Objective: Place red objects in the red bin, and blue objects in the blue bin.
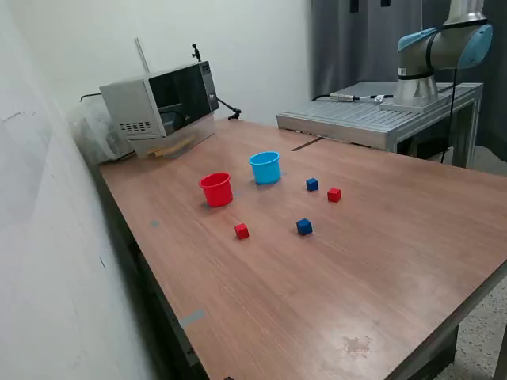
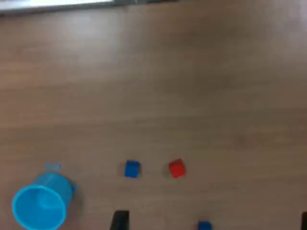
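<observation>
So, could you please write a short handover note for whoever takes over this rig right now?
Gripper: only dark tips at the wrist view's edge; state unclear, nothing visibly held.
On the table: red cup and light blue cup upright, side by side; the blue cup looks empty in the wrist view.
Loose cubes: red cube, second red cube, blue cube, second blue cube.
Done: nothing sorted.
Left: all four cubes.

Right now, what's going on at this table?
A sorting job that hasn't started. Two red cubes and two blue cubes lie loose on the table, none in the red cup or blue cup. The arm is up high, holding nothing visible; only its fingertips show, so the gripper's state is unclear.
</observation>
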Action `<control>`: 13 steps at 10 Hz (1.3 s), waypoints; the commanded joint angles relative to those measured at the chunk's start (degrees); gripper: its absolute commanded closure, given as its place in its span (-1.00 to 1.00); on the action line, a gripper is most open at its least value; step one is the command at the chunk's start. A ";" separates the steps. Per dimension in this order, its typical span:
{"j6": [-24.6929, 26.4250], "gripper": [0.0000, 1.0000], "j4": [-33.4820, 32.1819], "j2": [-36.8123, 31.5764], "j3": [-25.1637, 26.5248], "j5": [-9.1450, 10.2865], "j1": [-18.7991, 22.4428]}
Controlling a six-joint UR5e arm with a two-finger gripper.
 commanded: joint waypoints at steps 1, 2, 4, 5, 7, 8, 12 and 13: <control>0.68 -1.00 -5.89 2.93 2.05 0.08 -0.39; 0.68 -1.00 -9.21 5.21 3.36 0.08 -3.26; 0.68 -1.00 -16.59 12.67 4.34 0.26 -7.94; 0.68 -1.00 -20.98 15.66 5.47 0.26 -9.08; 0.42 -1.00 -27.58 21.73 7.58 0.26 -9.97; 0.16 -1.00 -29.61 22.97 8.98 0.26 -10.06; -0.11 -1.00 -35.59 27.81 10.93 0.17 -9.97; -0.11 -1.00 -37.26 29.30 10.93 0.17 -9.97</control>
